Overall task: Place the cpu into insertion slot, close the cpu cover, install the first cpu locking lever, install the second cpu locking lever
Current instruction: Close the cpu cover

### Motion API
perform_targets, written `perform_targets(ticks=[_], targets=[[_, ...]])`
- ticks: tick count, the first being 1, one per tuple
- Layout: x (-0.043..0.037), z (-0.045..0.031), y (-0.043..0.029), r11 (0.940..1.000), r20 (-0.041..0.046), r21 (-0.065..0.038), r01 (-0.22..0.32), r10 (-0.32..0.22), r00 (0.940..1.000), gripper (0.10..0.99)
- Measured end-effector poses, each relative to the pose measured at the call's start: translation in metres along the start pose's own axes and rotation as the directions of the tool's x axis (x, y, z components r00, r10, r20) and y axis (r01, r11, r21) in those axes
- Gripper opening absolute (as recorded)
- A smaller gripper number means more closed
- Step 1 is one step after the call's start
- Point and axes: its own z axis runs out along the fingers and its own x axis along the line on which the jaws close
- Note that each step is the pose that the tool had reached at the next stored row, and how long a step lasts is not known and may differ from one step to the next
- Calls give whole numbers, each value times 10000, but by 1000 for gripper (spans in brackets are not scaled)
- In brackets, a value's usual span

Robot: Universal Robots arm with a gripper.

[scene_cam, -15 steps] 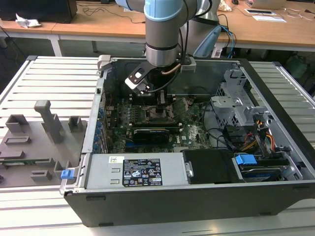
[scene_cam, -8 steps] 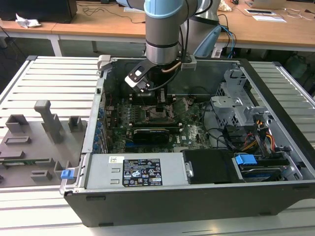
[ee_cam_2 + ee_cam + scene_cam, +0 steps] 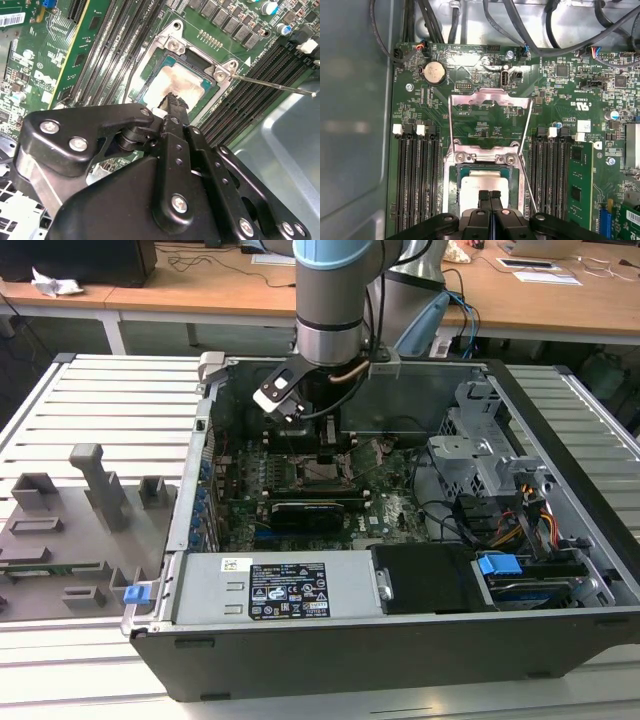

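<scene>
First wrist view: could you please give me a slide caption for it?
Shut gripper above the cpu lying in the insertion slot, cpu cover open.

Pale slatted metal worktable (image 3: 100, 400) underneath; wooden desks (image 3: 200, 290) behind, papers (image 3: 545, 270) scattered; bright even light.

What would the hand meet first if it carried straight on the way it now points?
Most likely the cpu, lying in the insertion slot just beyond the hand; how much gap remains is unclear.
</scene>
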Motion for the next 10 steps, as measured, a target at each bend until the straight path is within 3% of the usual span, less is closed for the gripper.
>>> perform_targets(ticks=[10], targets=[[-1,-117,6,10000,2,1,-22,22,10000,106]])
